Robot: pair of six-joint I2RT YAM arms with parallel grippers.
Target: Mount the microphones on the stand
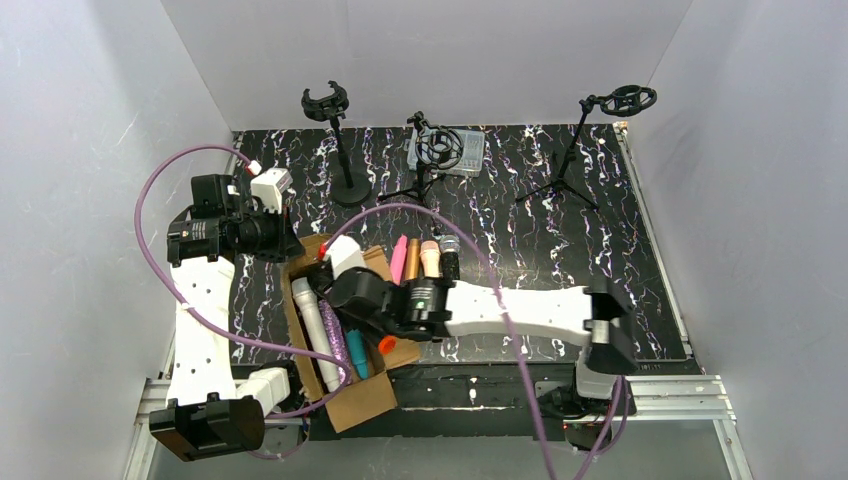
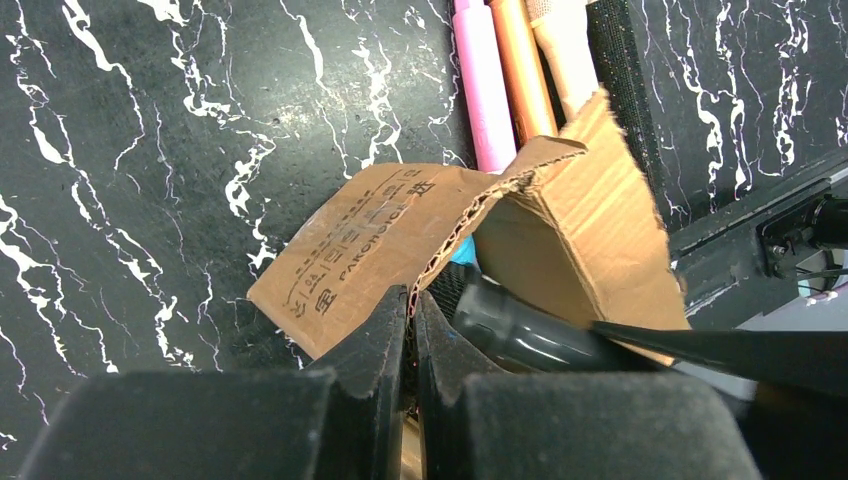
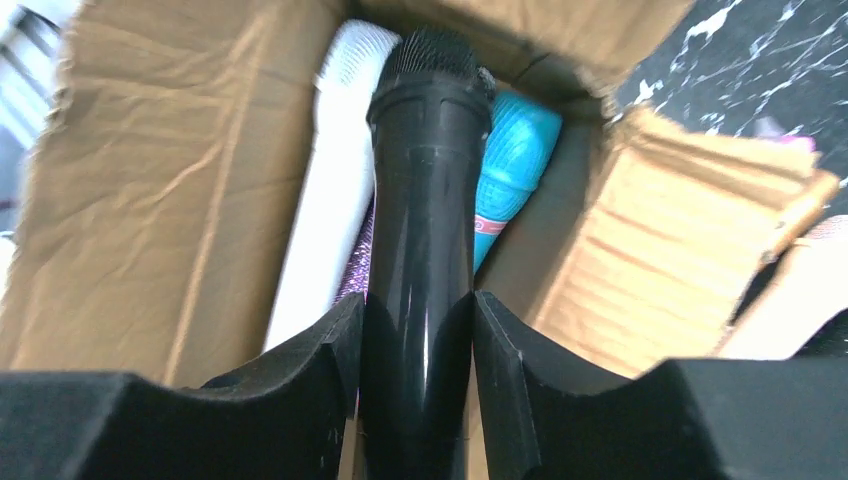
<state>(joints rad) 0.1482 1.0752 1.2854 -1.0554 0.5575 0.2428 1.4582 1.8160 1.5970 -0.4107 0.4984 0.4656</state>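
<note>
The right end effector (image 3: 417,302) reaches into the cardboard box (image 3: 130,180) and grips a black microphone (image 3: 420,200) around its barrel, one finger pressed to each side. The grille head points toward the far end of the box. Beside it in the box lie a white microphone (image 3: 325,200), a teal one (image 3: 515,170) with a pink label too blurred to read, and a purple glitter one (image 3: 358,260) underneath.

The left end effector (image 2: 410,300) is clenched, its tips right at the corrugated edge of a box flap (image 2: 370,240). I cannot tell whether any card is nipped between them. The flap is printed with what looks like "PAKCHOICE" beside Chinese characters I cannot make out.

Just past the flap, pink (image 2: 485,90), gold (image 2: 522,70) and peach (image 2: 565,50) microphones lie side by side on the black marbled tabletop (image 1: 560,240). Three stands (image 1: 340,150) stand along its far side.
</note>
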